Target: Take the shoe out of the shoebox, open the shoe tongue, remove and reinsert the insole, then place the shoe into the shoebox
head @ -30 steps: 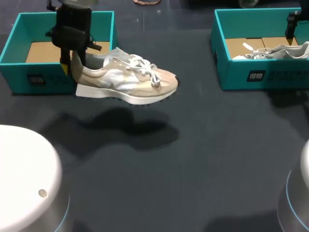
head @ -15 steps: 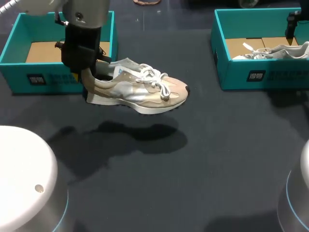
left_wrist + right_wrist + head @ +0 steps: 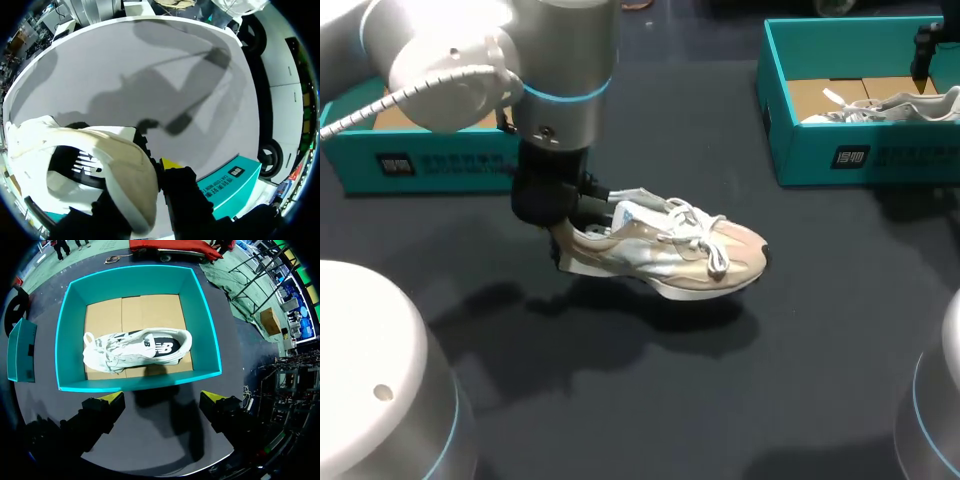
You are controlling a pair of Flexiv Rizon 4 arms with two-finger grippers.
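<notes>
A beige and white shoe (image 3: 670, 250) with white laces hangs just above the middle of the dark table, toe pointing right and slightly down. My left gripper (image 3: 565, 245) is shut on its heel collar. In the left wrist view the heel (image 3: 100, 165) fills the space at the gripper (image 3: 145, 175); one yellow-tipped finger (image 3: 171, 164) presses its outside and the other is hidden. The teal shoebox (image 3: 430, 160) at the back left is mostly hidden behind the arm. My right gripper (image 3: 162, 402) hangs open above a second teal shoebox (image 3: 65, 340) holding a white shoe (image 3: 135, 350).
The second shoebox (image 3: 850, 155) stands at the back right with its shoe (image 3: 890, 105) inside. The white arm bases sit at the front left (image 3: 380, 380) and front right (image 3: 935, 400) corners. Dark tabletop (image 3: 720, 400) stretches in front of the held shoe.
My left arm has carried the shoe from beside the left shoebox rightward, forward and lower, toward the table's middle. The right arm has not moved.
</notes>
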